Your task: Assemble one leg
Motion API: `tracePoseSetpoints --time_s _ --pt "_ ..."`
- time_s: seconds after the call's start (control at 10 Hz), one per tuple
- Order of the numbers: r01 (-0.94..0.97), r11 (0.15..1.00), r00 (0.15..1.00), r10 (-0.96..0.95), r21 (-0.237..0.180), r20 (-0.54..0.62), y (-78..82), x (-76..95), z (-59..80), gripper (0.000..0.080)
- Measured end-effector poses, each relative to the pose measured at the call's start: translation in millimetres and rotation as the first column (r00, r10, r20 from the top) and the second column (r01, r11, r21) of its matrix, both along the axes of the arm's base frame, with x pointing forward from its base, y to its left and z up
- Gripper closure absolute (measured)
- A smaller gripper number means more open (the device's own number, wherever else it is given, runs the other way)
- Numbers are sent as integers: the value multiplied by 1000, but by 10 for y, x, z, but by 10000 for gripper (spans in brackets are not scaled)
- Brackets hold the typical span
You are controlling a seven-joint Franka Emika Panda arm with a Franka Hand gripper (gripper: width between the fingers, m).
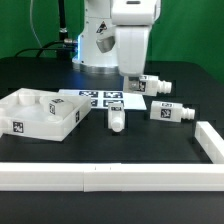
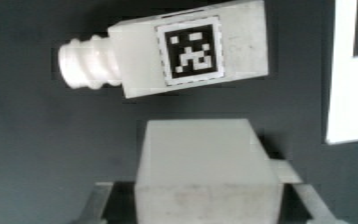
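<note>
My gripper hangs low over the table behind the marker board. In the wrist view the gripper is shut on a white leg, with a finger on each side of the block. A second leg lies on its side just in front of it, toward the exterior view's right. The wrist view shows this leg's tag and round peg end. A third leg lies further left. Another leg lies nearer the front.
The large white square panel with raised rim sits at the exterior view's left. The marker board lies flat at the middle. A white L-shaped fence runs along the front and up the right side. The robot base stands at the back.
</note>
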State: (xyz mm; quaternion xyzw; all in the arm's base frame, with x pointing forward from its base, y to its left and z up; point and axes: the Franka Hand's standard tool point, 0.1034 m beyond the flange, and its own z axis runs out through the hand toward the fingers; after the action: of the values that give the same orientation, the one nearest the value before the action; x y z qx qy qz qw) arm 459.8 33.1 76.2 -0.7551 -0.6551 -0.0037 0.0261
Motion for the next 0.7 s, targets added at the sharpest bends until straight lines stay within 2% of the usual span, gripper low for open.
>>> tracePoseSetpoints --time_s 0.1,0.2,0.7 --pt "-141 990 990 141 1 -23 15 -7 4 514" --pt "-168 986 985 168 7 -28 52 -26 5 514" --pt "-155 988 988 155 8 -28 20 -61 11 514"
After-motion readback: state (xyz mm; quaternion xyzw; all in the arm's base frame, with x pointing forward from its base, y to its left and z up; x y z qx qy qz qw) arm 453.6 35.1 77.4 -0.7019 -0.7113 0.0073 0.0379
